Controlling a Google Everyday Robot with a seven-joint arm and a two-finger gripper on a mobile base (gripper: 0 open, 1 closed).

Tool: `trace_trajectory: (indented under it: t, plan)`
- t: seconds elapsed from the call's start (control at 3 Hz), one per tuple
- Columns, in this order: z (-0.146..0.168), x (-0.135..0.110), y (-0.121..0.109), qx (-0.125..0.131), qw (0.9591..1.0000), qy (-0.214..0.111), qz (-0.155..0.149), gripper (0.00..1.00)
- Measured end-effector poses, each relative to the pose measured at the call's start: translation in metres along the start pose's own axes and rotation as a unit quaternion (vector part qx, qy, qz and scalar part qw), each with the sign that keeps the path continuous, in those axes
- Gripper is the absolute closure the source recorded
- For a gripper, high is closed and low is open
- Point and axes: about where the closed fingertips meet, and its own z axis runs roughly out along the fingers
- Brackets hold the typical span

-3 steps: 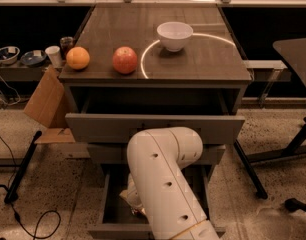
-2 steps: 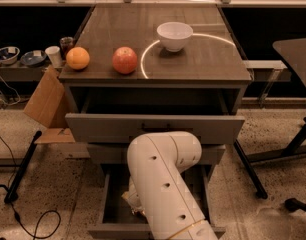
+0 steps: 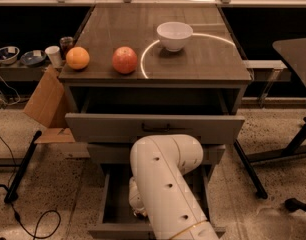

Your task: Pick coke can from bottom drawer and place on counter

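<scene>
Bottom drawer (image 3: 111, 204) pulled out, with my arm (image 3: 165, 184) bent down into it from above and covering most of its inside. My fingers (image 3: 139, 212) sit low inside the drawer, at the left of the arm's lower end and largely hidden by it; whether they are spread or closed, or hold anything, I cannot tell. The can is out of sight, so its place in the drawer cannot be told. Above the drawer, the top drawer (image 3: 153, 128) also stands open. Higher still, the tabletop (image 3: 208, 59) carries, left to right, an orange (image 3: 77, 58), an apple (image 3: 124, 60) and a white bowl (image 3: 174, 35).
</scene>
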Motion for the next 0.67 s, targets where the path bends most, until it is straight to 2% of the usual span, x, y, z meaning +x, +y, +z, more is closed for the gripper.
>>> trace_trajectory:
  t: [0.33, 0.67]
  plan:
    - [-0.032, 0.008, 0.005, 0.011, 0.9997, 0.015, 0.018, 0.7]
    - [-0.093, 0.015, 0.008, 0.03, 0.998, 0.048, 0.03, 0.93]
